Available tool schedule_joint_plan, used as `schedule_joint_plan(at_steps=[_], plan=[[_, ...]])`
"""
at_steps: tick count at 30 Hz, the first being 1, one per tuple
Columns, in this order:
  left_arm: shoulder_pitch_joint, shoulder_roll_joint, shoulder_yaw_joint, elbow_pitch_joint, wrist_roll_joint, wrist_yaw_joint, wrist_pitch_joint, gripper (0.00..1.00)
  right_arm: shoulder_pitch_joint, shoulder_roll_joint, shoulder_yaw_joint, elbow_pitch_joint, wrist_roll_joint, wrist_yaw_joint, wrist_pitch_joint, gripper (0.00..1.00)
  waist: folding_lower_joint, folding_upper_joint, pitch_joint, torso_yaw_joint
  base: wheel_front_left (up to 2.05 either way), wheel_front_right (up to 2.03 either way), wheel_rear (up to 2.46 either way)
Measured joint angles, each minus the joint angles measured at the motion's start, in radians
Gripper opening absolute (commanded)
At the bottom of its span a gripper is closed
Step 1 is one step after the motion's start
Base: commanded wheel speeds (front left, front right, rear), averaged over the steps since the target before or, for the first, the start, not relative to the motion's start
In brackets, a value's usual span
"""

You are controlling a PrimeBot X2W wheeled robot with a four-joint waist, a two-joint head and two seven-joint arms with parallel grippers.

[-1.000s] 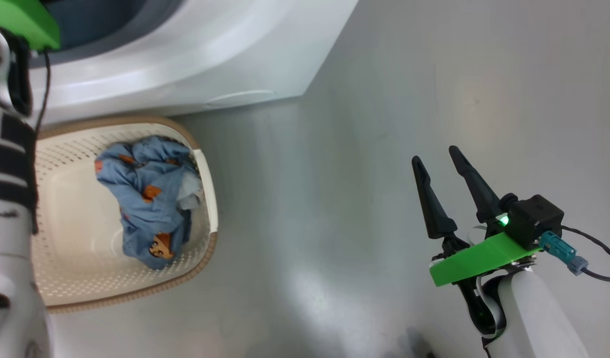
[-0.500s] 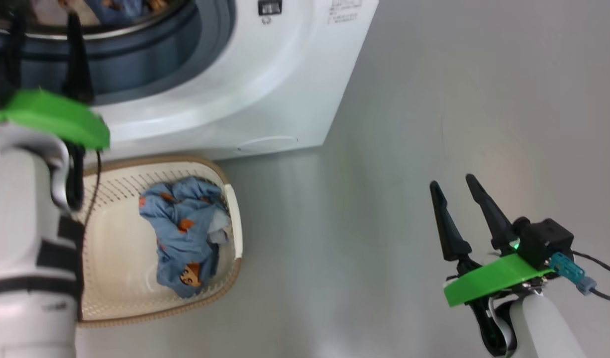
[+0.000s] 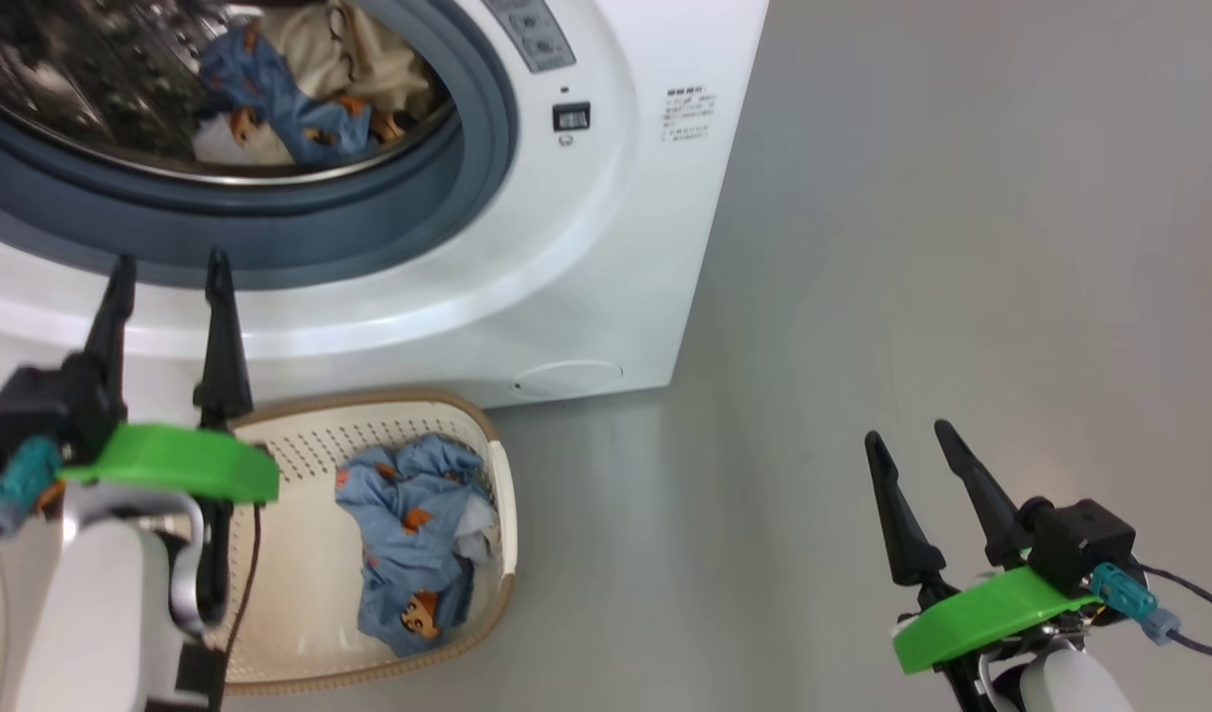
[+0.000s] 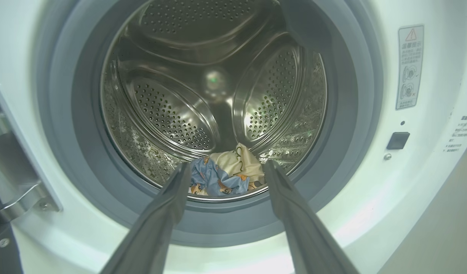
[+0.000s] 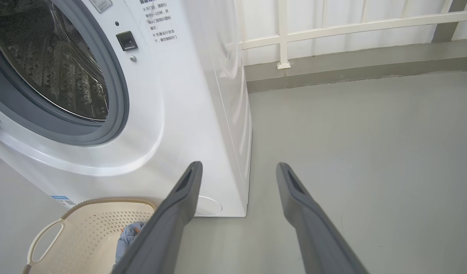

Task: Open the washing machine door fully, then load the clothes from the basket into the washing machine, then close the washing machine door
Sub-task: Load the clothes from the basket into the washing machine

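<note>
Jaws spread empty on left gripper (image 3: 169, 259) and right gripper (image 3: 907, 432) — clothes (image 3: 408, 554) lie in the basket (image 3: 309, 445).

Upper left, I see the washing machine (image 3: 616, 257), glossy white, with drum (image 4: 168, 118) of shiny perforated steel and matt grey rubber ring (image 4: 77, 152). Lower left: basket (image 3: 309, 445), perforated cream plastic; clothes (image 3: 408, 554), soft crumpled cloth; floor (image 3: 912, 247), smooth grey.

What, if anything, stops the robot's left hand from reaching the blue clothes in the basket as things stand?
Probably yes; nothing blocks it. The left hand hangs open and empty by the basket, whose open top leaves the blue clothes uncovered. It points at the washing machine, so it must turn down.
</note>
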Motion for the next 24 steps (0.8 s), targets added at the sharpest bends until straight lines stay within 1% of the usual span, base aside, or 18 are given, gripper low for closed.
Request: schedule_joint_plan(at_steps=[5,6,10,17,19,24], plan=[[0.118,-0.009,0.015,-0.086,0.000,0.010,0.000,1.00,0.026,0.000,-0.003,0.002,-0.002,0.000,0.000,1.00,0.0000,0.0000,-0.051,0.007,0.00,0.00,0.00],[0.172,-0.018,0.016,-0.113,-0.001,0.010,0.000,1.00,0.031,-0.001,-0.006,0.001,-0.002,0.000,0.000,1.00,0.0000,0.0000,-0.069,0.008,0.00,0.00,0.00],[0.277,-0.037,0.009,-0.172,-0.001,0.019,0.000,1.00,0.067,-0.003,-0.023,-0.012,-0.009,0.000,0.000,1.00,0.0000,0.0000,-0.101,0.012,0.00,0.00,0.00],[0.384,-0.046,-0.002,-0.247,0.013,0.029,0.000,1.00,0.107,-0.006,-0.026,-0.032,-0.012,0.000,0.000,1.00,0.0000,0.0000,-0.138,0.021,0.00,0.00,0.00],[0.429,-0.046,-0.004,-0.272,0.040,0.037,0.000,1.00,0.108,-0.007,-0.025,-0.039,-0.012,0.000,0.000,1.00,0.0000,0.0000,-0.149,0.022,0.00,0.00,0.00],[0.544,-0.049,-0.004,-0.321,0.042,0.053,0.000,1.00,0.128,-0.007,-0.026,-0.053,-0.012,0.000,0.000,1.00,0.0000,0.0000,-0.175,0.019,0.00,0.00,0.00]])
